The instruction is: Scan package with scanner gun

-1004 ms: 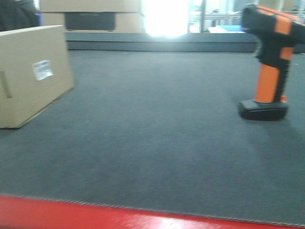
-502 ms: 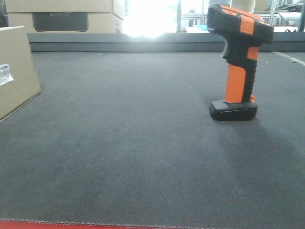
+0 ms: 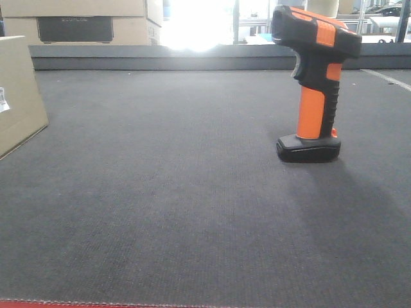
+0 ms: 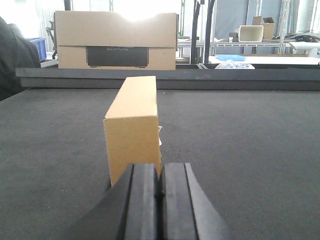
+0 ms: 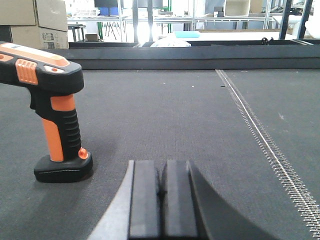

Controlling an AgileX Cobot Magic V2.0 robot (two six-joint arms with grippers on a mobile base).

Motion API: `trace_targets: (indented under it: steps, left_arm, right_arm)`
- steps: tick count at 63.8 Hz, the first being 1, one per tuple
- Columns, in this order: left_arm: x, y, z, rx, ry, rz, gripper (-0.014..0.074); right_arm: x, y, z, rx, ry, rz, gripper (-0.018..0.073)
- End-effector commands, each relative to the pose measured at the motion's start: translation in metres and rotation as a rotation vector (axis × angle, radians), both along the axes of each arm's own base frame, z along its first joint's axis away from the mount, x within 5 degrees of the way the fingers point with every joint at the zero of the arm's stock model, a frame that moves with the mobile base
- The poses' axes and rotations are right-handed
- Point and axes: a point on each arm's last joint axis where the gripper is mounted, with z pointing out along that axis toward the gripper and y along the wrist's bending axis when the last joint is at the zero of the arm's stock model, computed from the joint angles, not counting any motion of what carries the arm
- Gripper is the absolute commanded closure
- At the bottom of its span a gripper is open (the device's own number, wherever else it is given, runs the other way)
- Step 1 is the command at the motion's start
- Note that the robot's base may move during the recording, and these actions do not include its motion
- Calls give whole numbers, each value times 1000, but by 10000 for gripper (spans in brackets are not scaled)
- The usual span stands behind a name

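Package (image 4: 134, 130) upright on dark desk (image 3: 160, 212), narrow end facing left gripper (image 4: 160, 200), just ahead of it; gripper pads pressed together, holding nothing. Scanner gun (image 5: 55, 115) stands on flat base, ahead-left of right gripper (image 5: 161, 200), likewise closed, empty. Wide stretch of desk between package and scanner gun. Raised rim (image 3: 192, 61) along far desk edge.

Dark carpeted table (image 3: 160, 212); tan cartons (image 4: 117, 40) beyond far edge (dark printed panel).
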Motion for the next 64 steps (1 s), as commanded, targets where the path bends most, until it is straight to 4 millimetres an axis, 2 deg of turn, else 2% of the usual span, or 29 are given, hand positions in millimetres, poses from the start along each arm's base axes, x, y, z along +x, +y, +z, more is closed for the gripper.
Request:
trace_targets:
  steps: [1,64]
  left_arm:
    - [-1,0,3,-12,-23,-2,707]
    - [-1,0,3,-12,-31,-2,707]
  right_arm:
    - [0,0,2,-9,-17,-2,713]
    - [0,0,2,-9,-17,-2,713]
